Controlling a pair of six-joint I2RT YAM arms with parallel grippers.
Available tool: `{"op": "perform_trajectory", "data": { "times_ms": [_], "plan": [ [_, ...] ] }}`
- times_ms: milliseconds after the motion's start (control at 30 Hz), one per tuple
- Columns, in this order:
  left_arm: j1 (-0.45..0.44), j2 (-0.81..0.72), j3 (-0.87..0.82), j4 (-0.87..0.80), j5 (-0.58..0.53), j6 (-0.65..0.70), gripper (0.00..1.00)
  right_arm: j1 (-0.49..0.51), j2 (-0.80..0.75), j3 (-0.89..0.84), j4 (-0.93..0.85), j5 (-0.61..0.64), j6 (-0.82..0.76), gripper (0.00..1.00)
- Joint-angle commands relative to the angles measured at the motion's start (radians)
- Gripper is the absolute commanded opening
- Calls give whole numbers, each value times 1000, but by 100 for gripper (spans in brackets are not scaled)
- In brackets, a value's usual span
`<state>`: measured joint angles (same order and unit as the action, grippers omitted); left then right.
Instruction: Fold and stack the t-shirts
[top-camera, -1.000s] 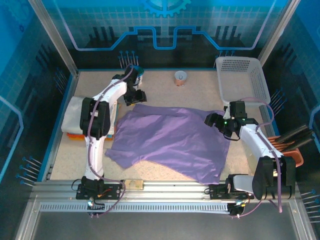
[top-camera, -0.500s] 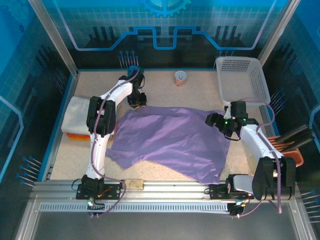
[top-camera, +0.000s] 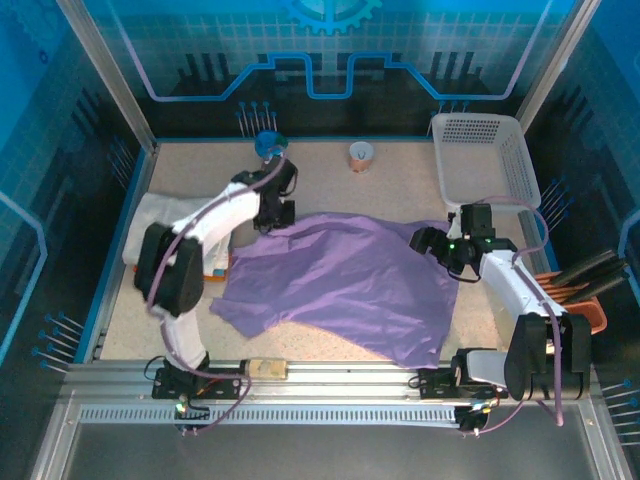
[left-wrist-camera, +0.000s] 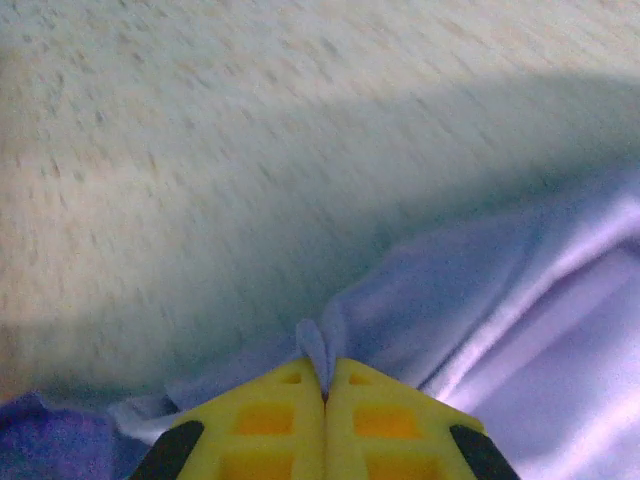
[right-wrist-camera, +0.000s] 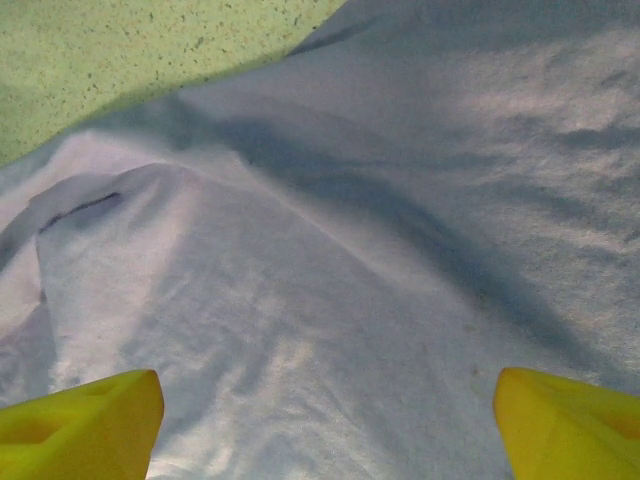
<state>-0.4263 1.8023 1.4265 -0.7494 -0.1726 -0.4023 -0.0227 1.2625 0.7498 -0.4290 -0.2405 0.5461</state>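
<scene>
Though rumpled, one purple t-shirt

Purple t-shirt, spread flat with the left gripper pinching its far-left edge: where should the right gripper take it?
Its far-right corner, from above, mirroring the left gripper. The purple t-shirt lies flat there, so open jaws probably must pinch down over the edge; the right gripper hovers open beside it.

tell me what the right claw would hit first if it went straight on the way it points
The spread-out lavender-purple cloth t-shirt: the open right claw points down at it, with shirt fabric straight ahead. How near the cloth lies is hard to judge.
</scene>
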Motion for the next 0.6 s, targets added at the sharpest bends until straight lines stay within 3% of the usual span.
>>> {"op": "perform_trajectory", "data": {
  "times_ms": [0,100,233,300,400,567],
  "plan": [
    [-143,-171,-205,88,-94,-83,0,-17,23,-15,19,-11,5,86],
    [-294,-272,-354,124,-154,-185,3,-16,44,-11,19,-18,3,86],
    [-380,-303,-450,129,-133,-270,23,-16,61,-6,22,-17,-1,86],
    [-373,-327,-458,113,-134,-265,38,-16,64,-1,22,-20,0,86],
    [-292,-382,-443,106,-83,-225,49,-16,64,2,23,-29,0,85],
    [-95,-449,-458,193,110,-209,50,-16,55,-7,26,-25,-1,86]
  ]
}}
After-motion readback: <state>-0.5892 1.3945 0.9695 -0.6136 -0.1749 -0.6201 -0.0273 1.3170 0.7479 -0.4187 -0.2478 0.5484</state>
